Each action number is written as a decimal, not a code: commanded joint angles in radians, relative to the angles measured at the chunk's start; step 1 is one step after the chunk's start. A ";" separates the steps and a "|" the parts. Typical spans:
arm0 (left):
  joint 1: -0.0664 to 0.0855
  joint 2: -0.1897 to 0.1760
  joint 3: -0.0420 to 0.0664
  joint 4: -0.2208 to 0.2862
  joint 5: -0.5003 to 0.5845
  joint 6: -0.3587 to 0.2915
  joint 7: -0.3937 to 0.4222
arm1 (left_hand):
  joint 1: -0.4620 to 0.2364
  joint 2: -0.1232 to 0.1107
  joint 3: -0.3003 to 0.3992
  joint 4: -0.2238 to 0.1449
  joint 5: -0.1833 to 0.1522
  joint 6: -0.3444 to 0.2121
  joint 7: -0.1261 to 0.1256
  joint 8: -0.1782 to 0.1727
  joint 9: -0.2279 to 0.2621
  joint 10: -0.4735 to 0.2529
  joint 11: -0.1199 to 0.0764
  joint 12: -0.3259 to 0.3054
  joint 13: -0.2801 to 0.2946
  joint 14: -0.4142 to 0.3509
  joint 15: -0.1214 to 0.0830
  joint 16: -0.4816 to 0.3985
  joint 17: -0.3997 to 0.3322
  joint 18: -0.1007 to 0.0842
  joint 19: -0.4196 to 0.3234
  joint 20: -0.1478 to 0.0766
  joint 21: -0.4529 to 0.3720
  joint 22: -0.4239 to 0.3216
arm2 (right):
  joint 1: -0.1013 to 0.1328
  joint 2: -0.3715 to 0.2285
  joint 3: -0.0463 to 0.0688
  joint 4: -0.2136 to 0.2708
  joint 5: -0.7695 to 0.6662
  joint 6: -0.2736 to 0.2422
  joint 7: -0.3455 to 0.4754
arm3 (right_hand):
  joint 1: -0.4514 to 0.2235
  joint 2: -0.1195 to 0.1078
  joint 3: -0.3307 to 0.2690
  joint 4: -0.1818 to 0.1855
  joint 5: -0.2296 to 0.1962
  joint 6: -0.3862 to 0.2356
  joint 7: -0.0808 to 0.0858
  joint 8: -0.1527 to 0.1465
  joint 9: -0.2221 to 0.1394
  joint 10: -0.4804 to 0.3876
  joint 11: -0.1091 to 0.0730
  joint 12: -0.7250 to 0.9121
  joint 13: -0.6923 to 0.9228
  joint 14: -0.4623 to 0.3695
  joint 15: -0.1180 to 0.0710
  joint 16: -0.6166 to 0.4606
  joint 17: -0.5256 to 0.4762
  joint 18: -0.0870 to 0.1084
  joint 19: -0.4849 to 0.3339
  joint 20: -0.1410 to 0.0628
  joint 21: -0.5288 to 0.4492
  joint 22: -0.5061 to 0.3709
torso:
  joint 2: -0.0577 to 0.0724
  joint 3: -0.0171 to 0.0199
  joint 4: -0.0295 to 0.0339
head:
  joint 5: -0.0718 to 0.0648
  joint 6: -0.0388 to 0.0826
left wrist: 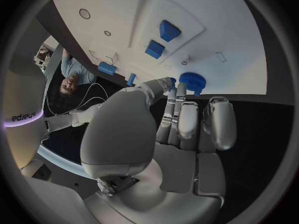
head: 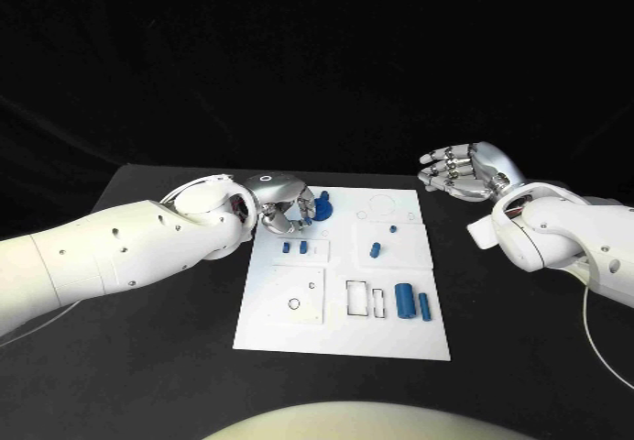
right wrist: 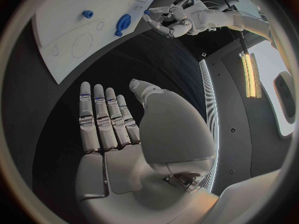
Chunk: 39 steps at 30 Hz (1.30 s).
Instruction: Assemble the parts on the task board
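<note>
The left hand (head: 281,206) is at the board's (head: 343,337) far left corner, fingers curled down beside the blue gear (head: 322,209). From the left wrist view the fingertips (left wrist: 172,83) are just next to the gear (left wrist: 192,80), pinching a small blue part between thumb and finger. The right hand (head: 465,171) hovers off the board's far right corner over the bench (head: 529,348), fingers spread, holding nothing. Other parts lie on the board: two small blocks (head: 293,247) near its left edge, a peg (head: 376,249) mid-board, and two cylinders (head: 412,302) toward its near right. The step looks like moving the small blue part. To do it well, keep the small part firmly pinched and clear of the gear.
</note>
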 commanded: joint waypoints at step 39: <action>-0.010 0.019 -0.001 -0.058 0.004 0.071 -0.019 | -0.018 -0.003 -0.002 0.000 -0.004 0.002 0.003 -0.013 0.000 0.008 0.001 -0.016 -0.002 0.003 0.006 0.002 -0.003 -0.012 -0.004 -0.001 -0.009 -0.004 | -0.003 0.006 0.000 -0.001 -0.004 0.014 0.008 | -0.005 0.004 0.001 0.001 -0.005 0.011 0.057 0.001 -0.003 0.006 0.003 -0.008 -0.001 0.010 -0.001 -0.008 -0.004 0.013 0.008 0.002 -0.001 -0.004 | 0.000 0.0014 -0.0025 | 0.015 -0.007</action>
